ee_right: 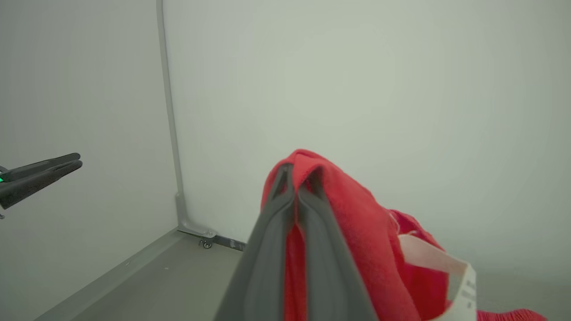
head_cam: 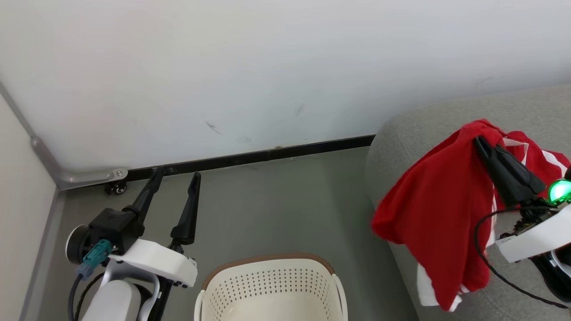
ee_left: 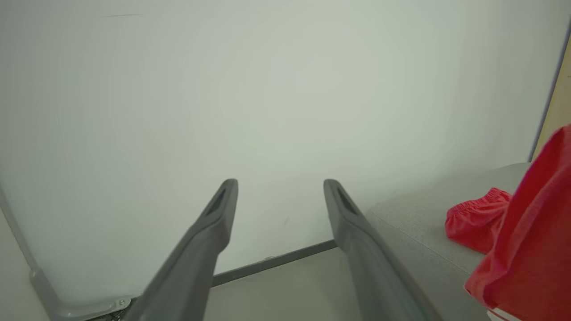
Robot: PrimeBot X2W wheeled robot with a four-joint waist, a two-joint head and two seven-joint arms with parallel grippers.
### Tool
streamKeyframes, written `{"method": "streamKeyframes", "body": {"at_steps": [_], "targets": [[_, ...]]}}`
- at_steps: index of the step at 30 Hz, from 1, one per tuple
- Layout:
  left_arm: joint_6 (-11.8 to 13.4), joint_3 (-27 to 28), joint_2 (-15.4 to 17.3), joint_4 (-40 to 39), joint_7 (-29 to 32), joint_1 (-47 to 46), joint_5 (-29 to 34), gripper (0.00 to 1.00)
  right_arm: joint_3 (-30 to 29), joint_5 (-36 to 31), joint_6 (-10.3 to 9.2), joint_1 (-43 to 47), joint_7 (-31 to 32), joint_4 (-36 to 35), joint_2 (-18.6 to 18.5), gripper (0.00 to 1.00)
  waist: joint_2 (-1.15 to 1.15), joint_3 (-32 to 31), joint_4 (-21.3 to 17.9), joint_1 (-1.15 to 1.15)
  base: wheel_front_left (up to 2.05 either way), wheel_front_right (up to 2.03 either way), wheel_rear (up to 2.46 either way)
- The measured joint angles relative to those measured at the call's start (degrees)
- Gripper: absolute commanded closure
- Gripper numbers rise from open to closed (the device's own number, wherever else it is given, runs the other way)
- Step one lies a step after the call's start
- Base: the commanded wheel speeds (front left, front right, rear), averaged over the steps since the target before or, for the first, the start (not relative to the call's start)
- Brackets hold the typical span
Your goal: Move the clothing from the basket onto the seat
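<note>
While its two dark fingers are pressing tightly together, the right pincer (head_cam: 479, 142) is pinching a fold of the striped garment (head_cam: 432, 196). This garment is hanging from the fingertips over the rounded edge of the sofa (head_cam: 410, 129), with its white trim dangling at the bottom. Beyond the held cloth, the plain garment (ee_left: 475, 220) is lying bunched on the sofa cushion, near the striped one. Off to the robot's left, the left pincer (head_cam: 176, 174) is hovering over the floor (head_cam: 276, 200) with its fingers spread wide, gripping nothing and pointing toward the wall (head_cam: 267, 67). The basket (head_cam: 267, 259) is standing on the floor between the two arms, near the sofa.
</note>
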Motion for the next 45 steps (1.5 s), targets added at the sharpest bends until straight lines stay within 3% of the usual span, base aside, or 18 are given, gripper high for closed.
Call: {"method": "streamKeyframes", "body": {"at_steps": [17,30,36,45], "targets": [[1.43,-0.77,-4.58,-0.4,-1.19,0.06,0.02,0.0,-10.05,-4.21,0.0,11.27,0.04,-4.5,3.14,1.0,0.0,0.27,-6.4,0.0,0.0,0.0,0.0],[2.82,0.04,-4.63,-1.29,-1.21,1.1,1.37,0.0,-12.51,-6.99,0.0,14.96,2.27,-10.67,6.57,1.0,0.0,1.29,-12.53,0.0,0.0,0.0,0.0],[3.53,0.9,-4.28,-3.1,-1.26,1.17,2.23,0.0,-12.12,-7.58,0.0,12.26,4.21,-12.03,6.37,1.0,0.0,1.94,-14.71,0.0,0.0,0.0,0.0],[6.0,4.11,-2.52,-6.8,-1.27,3.55,3.63,0.0,-12.36,-6.68,0.0,-2.86,9.22,-11.01,4.97,1.0,0.0,3.27,-16.57,0.0,0.0,0.0,0.0]]}}
